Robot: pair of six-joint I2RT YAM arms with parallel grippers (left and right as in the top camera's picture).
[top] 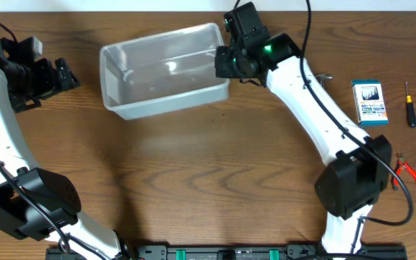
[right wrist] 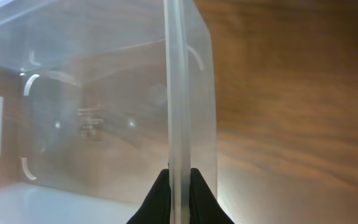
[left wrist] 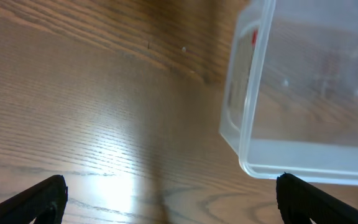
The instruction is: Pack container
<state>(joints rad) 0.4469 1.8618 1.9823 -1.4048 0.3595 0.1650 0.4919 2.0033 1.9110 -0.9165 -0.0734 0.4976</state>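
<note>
Overhead: wood-grain table (top: 193, 180), right fingers (right wrist: 157, 199) pinching the container (top: 165, 101) rim (left fingers (left wrist: 42, 199) wide, seemingly empty).

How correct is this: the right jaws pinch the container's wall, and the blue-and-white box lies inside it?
Not inside: the overhead view shows the blue-and-white box on the table, outside the container. The right jaws do pinch its wall.

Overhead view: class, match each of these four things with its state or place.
Things:
1 container
2 box
3 pliers
4 left gripper

States or places:
A open, nothing between its fingers
B red handles
C rim pinched by the right gripper
D blue and white, beside the screwdriver

Pairs: 1-C, 2-D, 3-B, 4-A
</note>
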